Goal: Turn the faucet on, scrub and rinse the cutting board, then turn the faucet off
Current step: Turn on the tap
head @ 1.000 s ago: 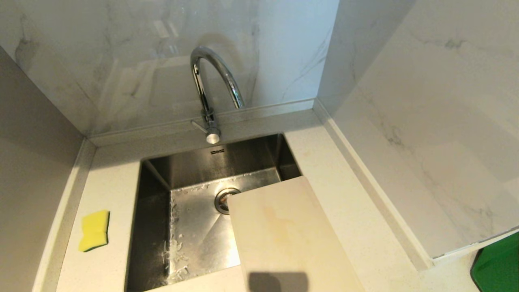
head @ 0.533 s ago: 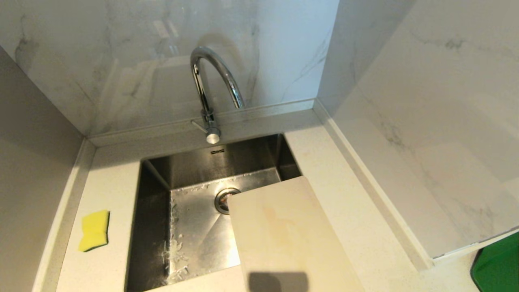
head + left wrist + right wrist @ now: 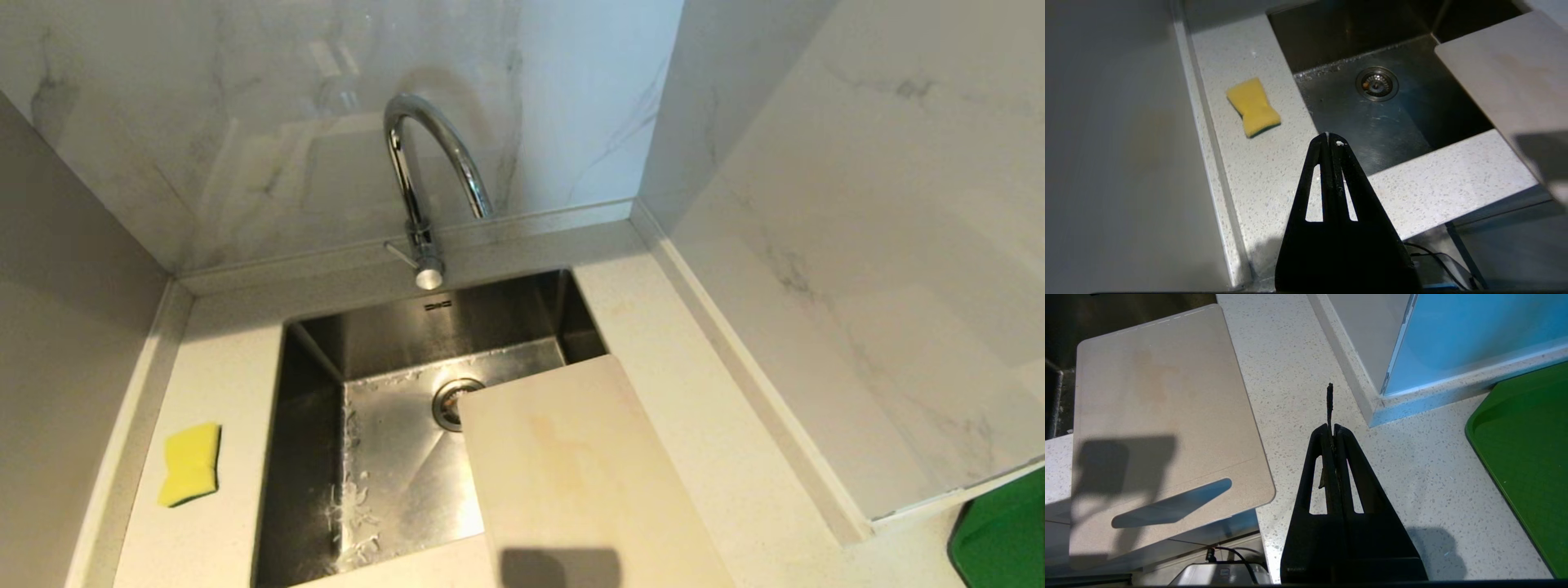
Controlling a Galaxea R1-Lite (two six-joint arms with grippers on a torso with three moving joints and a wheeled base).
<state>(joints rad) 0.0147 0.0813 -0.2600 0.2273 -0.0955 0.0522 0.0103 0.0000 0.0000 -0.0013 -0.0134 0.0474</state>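
The chrome gooseneck faucet (image 3: pixel 424 171) stands behind the steel sink (image 3: pixel 310 457), its small lever (image 3: pixel 398 253) sticking out to the side; no water runs. The cream cutting board (image 3: pixel 571 474) lies slanted over the sink's right part and the counter, with faint yellowish stains; its handle cut-out (image 3: pixel 1171 504) is at the near end. My left gripper (image 3: pixel 1329 141) is shut and empty, hovering over the counter's front edge at the sink's near left corner. My right gripper (image 3: pixel 1333 428) is shut above the counter right of the cutting board (image 3: pixel 1159 416); a thin dark strip (image 3: pixel 1329 400) pokes out between its tips.
A yellow-and-green sponge (image 3: pixel 190 464) lies on the counter left of the sink, and the same sponge (image 3: pixel 1253 107) is ahead of my left gripper. A green tray (image 3: pixel 1527 457) sits at the far right. Marble walls close in behind and to the right. The drain (image 3: pixel 1376 83) is uncovered.
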